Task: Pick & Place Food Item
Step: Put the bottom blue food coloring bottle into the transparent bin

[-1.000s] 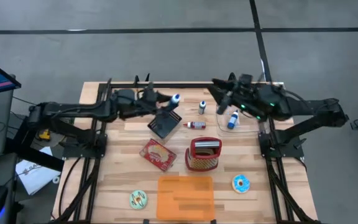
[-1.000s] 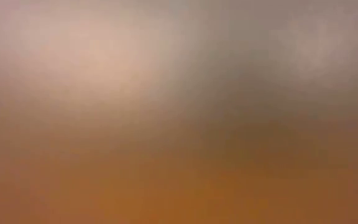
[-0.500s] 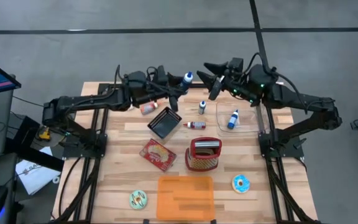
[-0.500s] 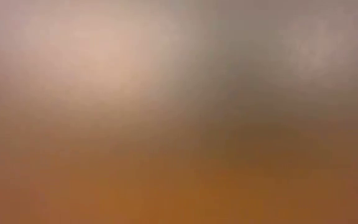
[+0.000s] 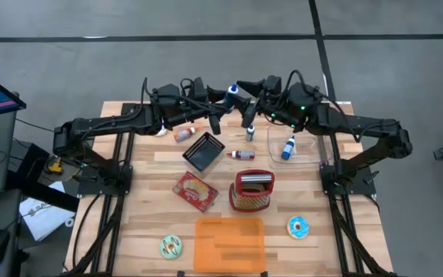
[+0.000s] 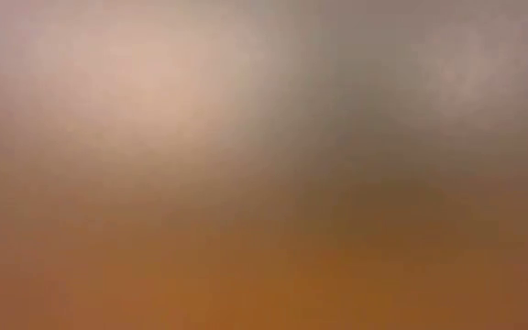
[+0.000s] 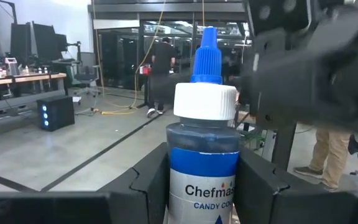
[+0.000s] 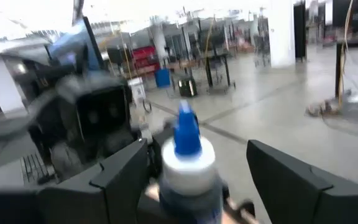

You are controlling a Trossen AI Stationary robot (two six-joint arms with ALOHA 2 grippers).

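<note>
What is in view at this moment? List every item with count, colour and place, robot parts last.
Table: one, light wood, under everything.
Held bottle: one, blue with white collar and blue tip, raised over the far edge in the left claw.
Small bottles: two, one by the black tray, one blue-capped in a clear container.
Lying bottles: two, reddish, one left of the black tray, one right of it.
Black tray: one, centre.
Red packet: one, mid table.
Red basket: one, right of the packet.
Orange board: one, near edge.
Doughnuts: two, green, blue.
Left claw: shut on held bottle.
Right claw: open, fingers either side of that bottle.
</note>
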